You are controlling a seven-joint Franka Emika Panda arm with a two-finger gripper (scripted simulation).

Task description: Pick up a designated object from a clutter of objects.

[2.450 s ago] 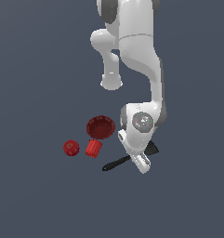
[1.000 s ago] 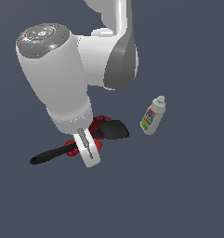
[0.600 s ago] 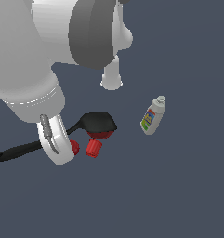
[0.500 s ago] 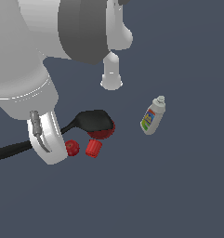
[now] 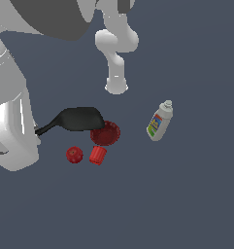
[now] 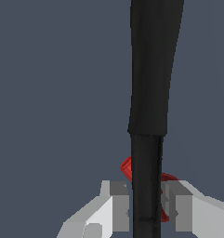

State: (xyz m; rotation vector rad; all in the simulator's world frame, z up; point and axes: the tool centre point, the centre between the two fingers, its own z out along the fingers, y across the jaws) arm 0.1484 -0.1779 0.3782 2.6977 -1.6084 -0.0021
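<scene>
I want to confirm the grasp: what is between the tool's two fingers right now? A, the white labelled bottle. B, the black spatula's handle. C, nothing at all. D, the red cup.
B: in the wrist view the tool has a finger on each side of the spatula handle, while the white bottle and the red cup lie apart from it in the exterior view.

flat, even simulator lighting, no cast shadows seen.
soft shading is seen on the white arm [image 5: 11, 121]; edges are rendered slightly blurred, and no glare is seen in either view.
</scene>
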